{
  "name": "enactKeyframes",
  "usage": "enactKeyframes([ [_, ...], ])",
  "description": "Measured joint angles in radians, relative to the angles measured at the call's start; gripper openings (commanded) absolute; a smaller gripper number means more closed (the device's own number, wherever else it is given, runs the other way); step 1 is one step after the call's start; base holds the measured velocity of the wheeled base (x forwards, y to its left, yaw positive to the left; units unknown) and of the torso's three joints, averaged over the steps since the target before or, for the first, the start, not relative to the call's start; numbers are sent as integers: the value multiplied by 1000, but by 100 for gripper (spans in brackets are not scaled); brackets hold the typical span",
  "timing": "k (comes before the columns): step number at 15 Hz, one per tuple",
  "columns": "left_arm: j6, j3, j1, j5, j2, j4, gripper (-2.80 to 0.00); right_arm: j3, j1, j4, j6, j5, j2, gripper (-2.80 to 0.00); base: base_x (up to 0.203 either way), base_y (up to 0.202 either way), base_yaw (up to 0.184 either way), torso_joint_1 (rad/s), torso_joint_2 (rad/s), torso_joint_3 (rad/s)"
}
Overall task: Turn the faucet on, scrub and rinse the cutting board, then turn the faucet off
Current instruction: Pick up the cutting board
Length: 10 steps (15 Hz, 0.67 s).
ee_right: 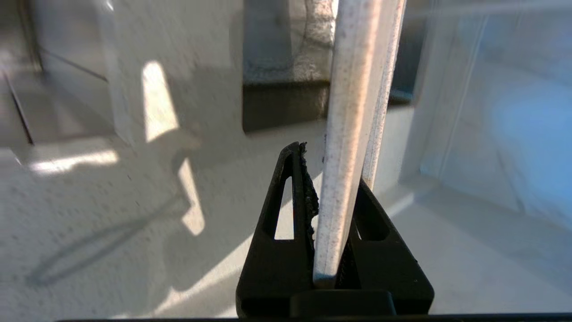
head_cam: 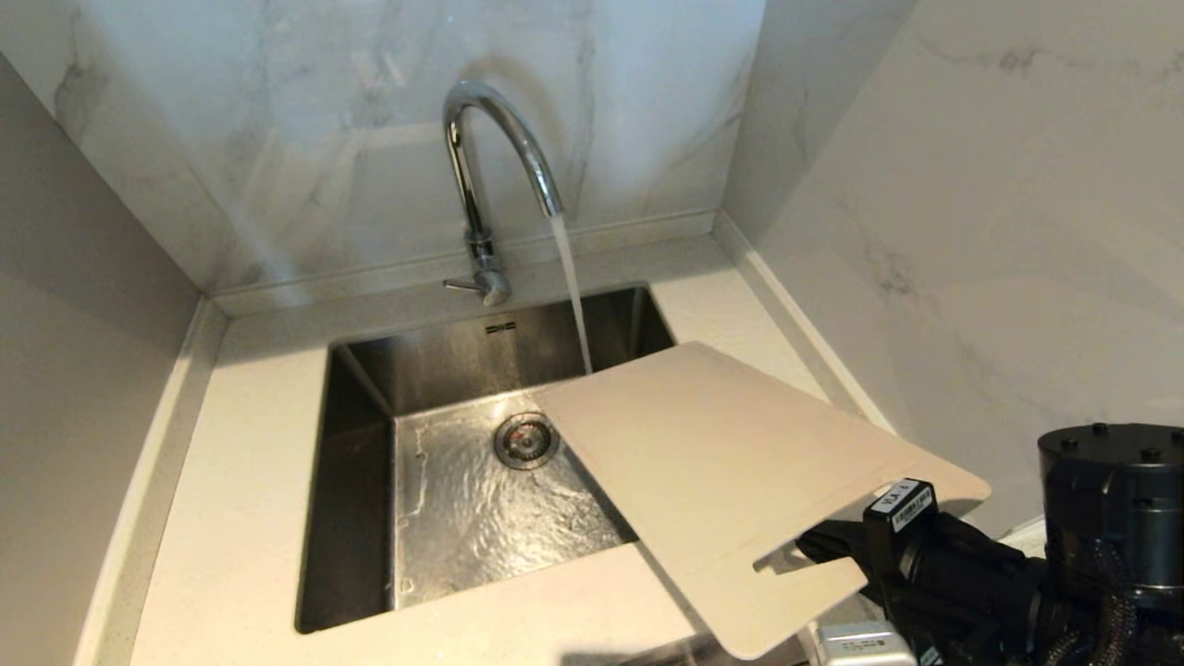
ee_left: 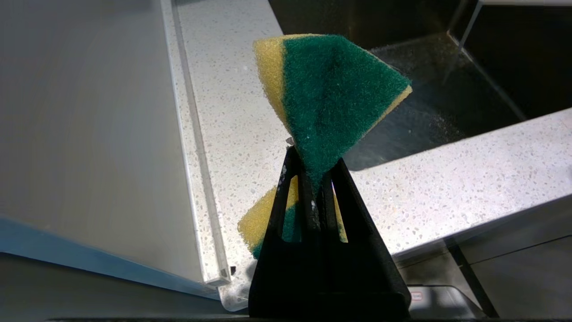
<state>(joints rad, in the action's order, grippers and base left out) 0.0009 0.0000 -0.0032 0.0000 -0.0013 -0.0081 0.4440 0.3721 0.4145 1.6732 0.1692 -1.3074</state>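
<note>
1 faucet (head_cam: 499,157) running | right tool (ee_right: 333,197) grips 1 cutting board (head_cam: 731,453) | left tool (ee_left: 315,179) pinches 1 sponge (ee_left: 330,94)

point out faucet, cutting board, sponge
faucet (head_cam: 476,208): head view, on the upright chrome neck.
cutting board (head_cam: 731,453): head view, on the bare middle of its top face.
sponge (ee_left: 333,96): left wrist view, on the green scrub face.

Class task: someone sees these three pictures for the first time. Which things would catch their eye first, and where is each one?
Water runs from the tall chrome gooseneck faucet at the back of the steel sink. The thin pale beige cutting board juts over the sink's right side, the right gripper shut on its handle end. In the left wrist view, the left gripper pinches a green and yellow sponge above the speckled counter.
</note>
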Motion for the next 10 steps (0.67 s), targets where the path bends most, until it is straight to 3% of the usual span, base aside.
enactKeyframes([
  [10, 0, 0, 0, 0, 0, 1, -280, -1, 2, 0, 126, 129, 1, -280, 0, 0, 0, 0, 0, 0],
])
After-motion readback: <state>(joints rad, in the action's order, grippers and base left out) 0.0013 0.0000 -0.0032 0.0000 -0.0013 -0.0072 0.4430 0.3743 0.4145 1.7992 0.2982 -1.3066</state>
